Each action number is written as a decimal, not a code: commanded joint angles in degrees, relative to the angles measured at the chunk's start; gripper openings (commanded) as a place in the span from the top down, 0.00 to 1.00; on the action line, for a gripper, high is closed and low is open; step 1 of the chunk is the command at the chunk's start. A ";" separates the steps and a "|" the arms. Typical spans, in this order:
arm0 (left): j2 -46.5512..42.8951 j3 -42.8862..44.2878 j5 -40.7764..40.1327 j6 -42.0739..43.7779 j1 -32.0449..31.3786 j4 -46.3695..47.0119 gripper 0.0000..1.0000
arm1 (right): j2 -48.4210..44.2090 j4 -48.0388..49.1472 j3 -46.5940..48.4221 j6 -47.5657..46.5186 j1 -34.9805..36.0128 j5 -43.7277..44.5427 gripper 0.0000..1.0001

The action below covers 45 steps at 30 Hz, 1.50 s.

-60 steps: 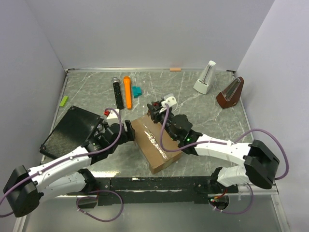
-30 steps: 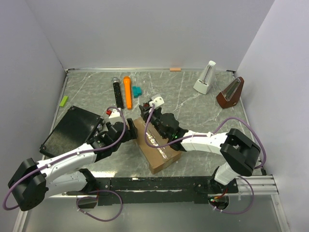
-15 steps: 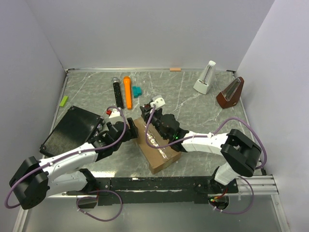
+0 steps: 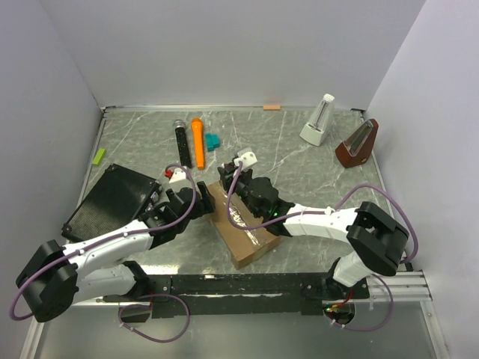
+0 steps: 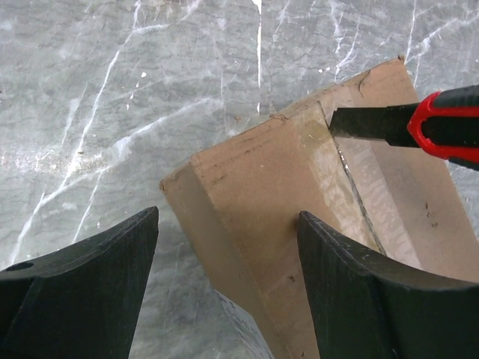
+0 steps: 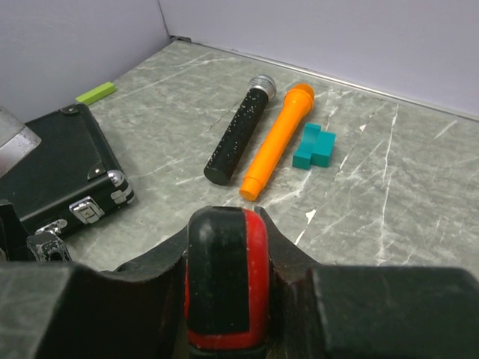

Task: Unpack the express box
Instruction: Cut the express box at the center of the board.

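Note:
The express box (image 4: 241, 229) is a brown carton with clear tape along its top seam, lying closed at the table's middle. It also shows in the left wrist view (image 5: 292, 187). My left gripper (image 4: 196, 203) is open and straddles the box's left end corner (image 5: 228, 218). My right gripper (image 4: 229, 179) is shut on a red and black utility knife (image 6: 224, 288). The knife (image 5: 438, 126) reaches in from the right, its blade tip at the tape seam near the box's far end.
A flat black case (image 4: 112, 200) lies left of my left arm. A black microphone (image 4: 182, 146), an orange one (image 4: 197, 142), a teal block (image 4: 213, 140) and a green piece (image 4: 99, 155) lie behind. A white metronome (image 4: 318, 120) and a brown one (image 4: 357, 143) stand at the back right.
My right gripper has moved the knife slightly left and lower at the box's far end. My left gripper has edged closer to the box.

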 commanded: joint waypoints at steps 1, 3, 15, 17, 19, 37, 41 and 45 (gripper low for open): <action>1.60 0.04 -0.07 -0.42 0.34 -1.68 0.22 | -3.11 0.45 -0.41 2.33 0.90 0.79 1.00; 1.60 0.13 -0.25 -0.50 0.25 -1.94 0.22 | -2.59 -1.83 0.81 2.15 0.99 0.96 1.00; 3.26 1.62 -2.88 -3.49 0.69 -5.10 0.27 | -6.54 -8.16 -0.06 3.03 2.75 5.18 1.00; 3.96 2.06 -3.06 -4.02 0.86 -5.63 0.30 | -7.33 -9.39 0.11 3.38 2.84 5.36 1.00; 5.02 2.59 -3.24 -4.55 0.95 -6.59 0.32 | -7.94 -11.24 0.20 3.73 3.10 5.44 1.00; 7.66 3.74 -2.36 -6.04 0.95 -6.95 0.37 | -10.23 -9.24 -2.43 2.69 3.98 7.82 1.00; 7.22 3.38 -2.18 -6.13 0.95 -7.12 0.36 | -8.30 -7.64 0.37 0.75 3.89 8.08 1.00; 7.13 3.56 -2.10 -5.95 0.95 -7.30 0.36 | -6.11 -7.64 3.27 -0.57 3.89 8.52 1.00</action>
